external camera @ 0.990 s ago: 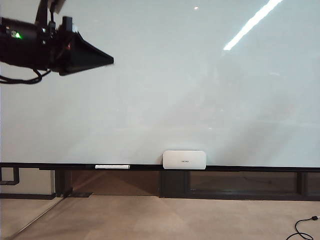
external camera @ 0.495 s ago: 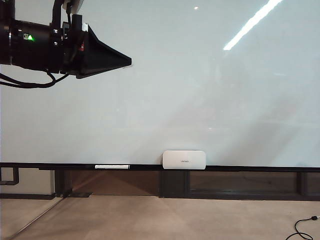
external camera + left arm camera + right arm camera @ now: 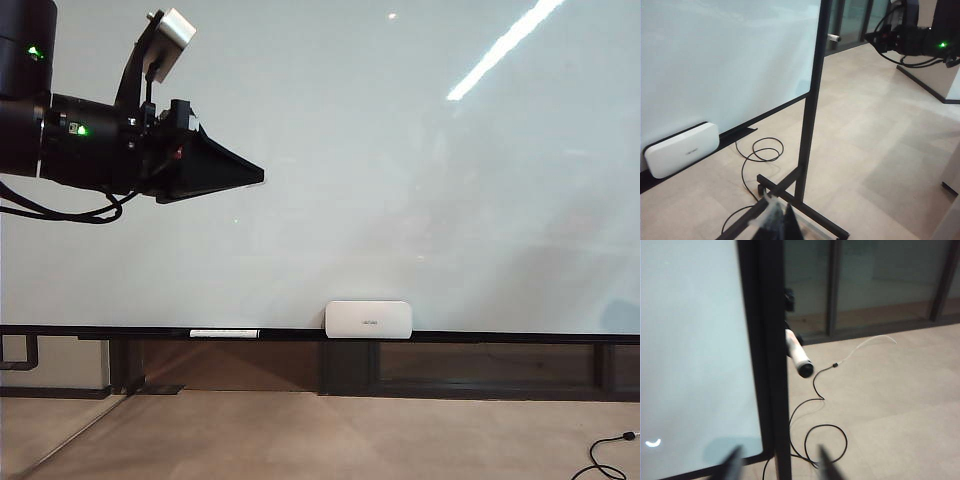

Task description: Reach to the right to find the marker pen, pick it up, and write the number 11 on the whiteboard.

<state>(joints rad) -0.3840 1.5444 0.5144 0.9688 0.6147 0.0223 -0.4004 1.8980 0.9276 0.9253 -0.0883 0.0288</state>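
Note:
The whiteboard (image 3: 400, 200) fills the exterior view. On its dark lower rail lies a flat white strip. My left gripper (image 3: 262, 177) hangs high at the left in front of the board, well above the strip, pointing right. Its fingers are shut to a point with nothing in them, as the left wrist view confirms for the left gripper (image 3: 782, 222). My right gripper (image 3: 780, 465) is out of the exterior view. It faces the board's black frame post (image 3: 767, 340) with its fingers spread open and empty.
A white rounded box (image 3: 368, 319) stands on the rail right of the strip, and the same box (image 3: 681, 149) shows in the left wrist view. The marker pen, a white cylinder with a dark end (image 3: 799, 360), sticks out beside the post. Black cables (image 3: 825, 435) loop on the floor.
In the exterior view my left arm has swung to the right and come down a little, its shut gripper still pointing right. The strip and the box have not moved.

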